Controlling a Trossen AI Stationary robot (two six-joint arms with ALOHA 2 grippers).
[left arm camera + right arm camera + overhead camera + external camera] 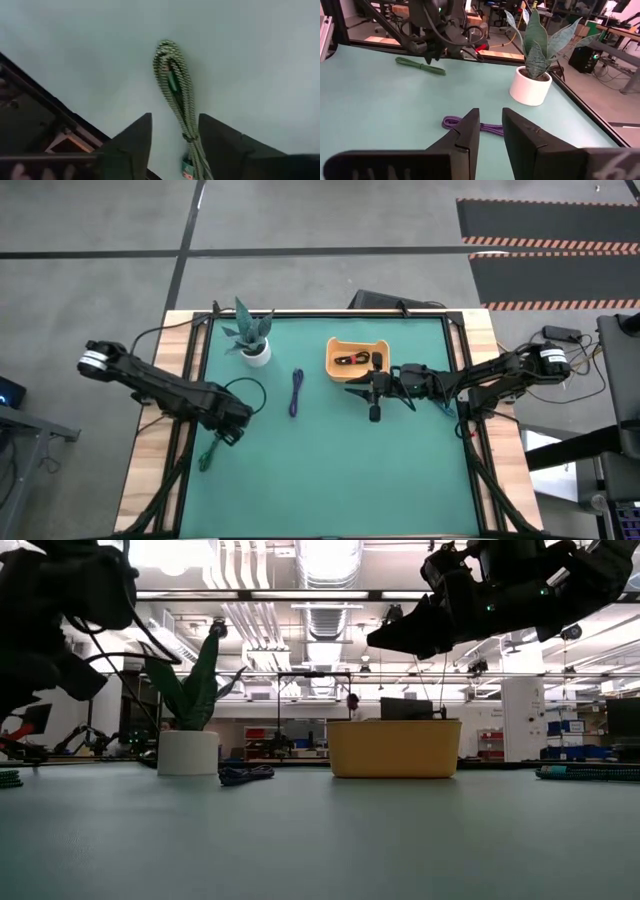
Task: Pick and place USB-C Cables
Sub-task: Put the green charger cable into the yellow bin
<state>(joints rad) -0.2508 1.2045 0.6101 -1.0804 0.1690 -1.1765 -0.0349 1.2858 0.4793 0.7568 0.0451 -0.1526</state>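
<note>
The green cable bundle (176,97) lies on the bench (330,470) near its left edge, under the left gripper (175,142), whose fingers straddle it, spread. It looks light and limp; pinch mid-bundle. The right gripper (490,131) hovers near the tray (335,360), fingers nearly closed and empty.

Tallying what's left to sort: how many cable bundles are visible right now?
4: a green cable at the mat's left edge, a purple-blue cable near the plant, a black-and-red cable in the orange tray, a blue cable at the mat's right edge, under the right arm. Another may be hidden.
</note>
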